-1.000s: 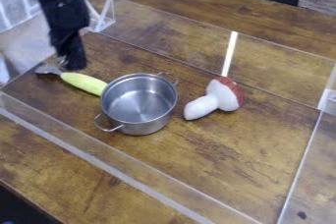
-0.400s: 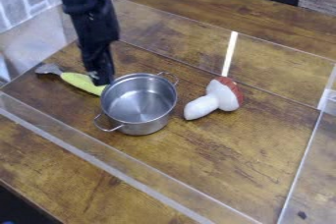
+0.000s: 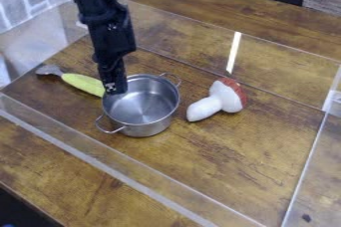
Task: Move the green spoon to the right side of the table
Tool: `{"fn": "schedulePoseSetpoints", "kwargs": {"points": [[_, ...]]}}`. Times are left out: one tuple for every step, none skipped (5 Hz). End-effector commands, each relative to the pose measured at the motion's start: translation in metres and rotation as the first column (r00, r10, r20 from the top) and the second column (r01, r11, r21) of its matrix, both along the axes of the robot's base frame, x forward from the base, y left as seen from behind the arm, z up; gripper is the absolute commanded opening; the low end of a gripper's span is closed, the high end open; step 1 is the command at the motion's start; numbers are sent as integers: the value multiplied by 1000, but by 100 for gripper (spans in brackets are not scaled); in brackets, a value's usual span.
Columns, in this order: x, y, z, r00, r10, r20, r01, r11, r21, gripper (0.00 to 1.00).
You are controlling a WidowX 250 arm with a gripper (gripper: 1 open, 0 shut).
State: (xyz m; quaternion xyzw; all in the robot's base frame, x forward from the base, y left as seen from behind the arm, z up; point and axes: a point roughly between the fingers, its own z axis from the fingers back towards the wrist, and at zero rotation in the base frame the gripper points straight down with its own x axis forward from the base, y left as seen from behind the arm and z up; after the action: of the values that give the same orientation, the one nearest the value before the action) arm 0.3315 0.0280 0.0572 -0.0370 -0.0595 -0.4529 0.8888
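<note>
The green spoon (image 3: 82, 83) lies flat on the table (image 3: 240, 166) at the left, its yellow-green handle pointing toward the silver pot (image 3: 142, 106) and its small metal bowl toward the left wall. My gripper (image 3: 112, 80) hangs on the black arm just right of the handle's end, at the pot's left rim. Its fingers look pressed together, with nothing between them. The spoon is not held.
A white-and-red mushroom toy (image 3: 217, 100) lies on its side right of the pot. Low clear acrylic walls (image 3: 80, 146) edge the tabletop. Bare wood planks stretch across the right and front of the table.
The arm has travelled right and toward the front, from above the spoon's bowl end to the pot's left rim. The spoon has stayed where it lay.
</note>
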Motion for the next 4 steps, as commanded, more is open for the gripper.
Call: {"fn": "schedulePoseSetpoints", "kwargs": {"points": [[14, -13, 47, 995, -23, 102, 19, 999, 37, 0], [13, -23, 67, 991, 81, 108, -87, 995, 51, 0], [10, -34, 83, 979, 161, 124, -170, 983, 63, 0], [9, -44, 93, 976, 171, 135, -181, 981, 71, 0]]}}
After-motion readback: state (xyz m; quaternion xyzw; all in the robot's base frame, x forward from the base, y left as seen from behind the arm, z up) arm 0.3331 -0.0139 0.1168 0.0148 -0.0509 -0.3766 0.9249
